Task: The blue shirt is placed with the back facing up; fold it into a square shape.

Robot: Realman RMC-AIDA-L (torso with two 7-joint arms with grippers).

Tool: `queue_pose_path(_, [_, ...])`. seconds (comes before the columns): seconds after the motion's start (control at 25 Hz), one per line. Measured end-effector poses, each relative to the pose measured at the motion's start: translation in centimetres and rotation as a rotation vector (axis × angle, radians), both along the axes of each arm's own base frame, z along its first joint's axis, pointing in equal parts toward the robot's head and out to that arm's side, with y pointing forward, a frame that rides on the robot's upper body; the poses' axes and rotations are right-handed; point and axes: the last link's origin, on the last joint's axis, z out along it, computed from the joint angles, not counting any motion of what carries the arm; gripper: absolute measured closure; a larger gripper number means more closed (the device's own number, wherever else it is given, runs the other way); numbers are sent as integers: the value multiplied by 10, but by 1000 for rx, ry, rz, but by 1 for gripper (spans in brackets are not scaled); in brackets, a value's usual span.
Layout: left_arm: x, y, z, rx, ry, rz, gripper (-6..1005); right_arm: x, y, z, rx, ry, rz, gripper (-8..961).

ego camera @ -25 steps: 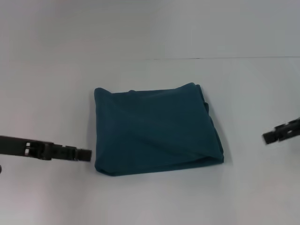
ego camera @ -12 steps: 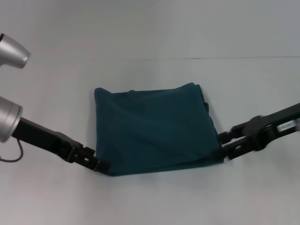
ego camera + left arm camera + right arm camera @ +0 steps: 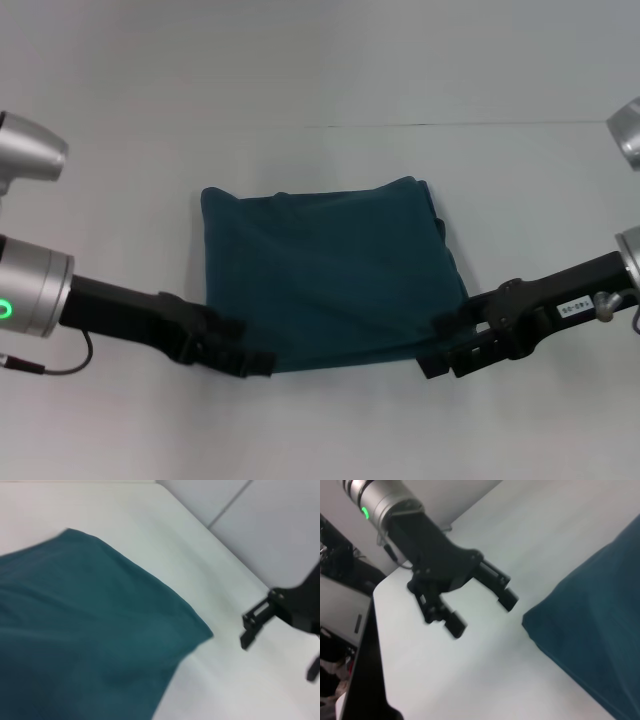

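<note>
The folded dark teal-blue soft fabric shirt (image 3: 330,275) lies mid-frame on the white tabletop (image 3: 330,430). The left claw (image 3: 262,362) and the right claw (image 3: 432,362), both spread open, hover above its lower corners.

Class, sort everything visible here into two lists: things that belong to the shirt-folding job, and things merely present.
Part of the job:
- blue shirt, already folded
- left gripper, open, above its near-left corner
- right gripper, above its near-right corner

Merely present:
- white table

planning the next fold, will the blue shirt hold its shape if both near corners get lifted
Probably not: the blue shirt looks like soft, creased, layered fabric, so it should sag between the left gripper and right gripper. Its stacked layers may also slide apart.
</note>
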Motion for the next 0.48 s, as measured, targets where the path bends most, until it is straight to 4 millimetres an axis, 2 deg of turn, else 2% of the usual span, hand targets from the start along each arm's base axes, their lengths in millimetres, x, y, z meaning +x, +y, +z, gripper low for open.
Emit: queue_pose_path(0.48, [18,-1,-10,-45,-11,-62,47,5,9,11,74,8,-21,71])
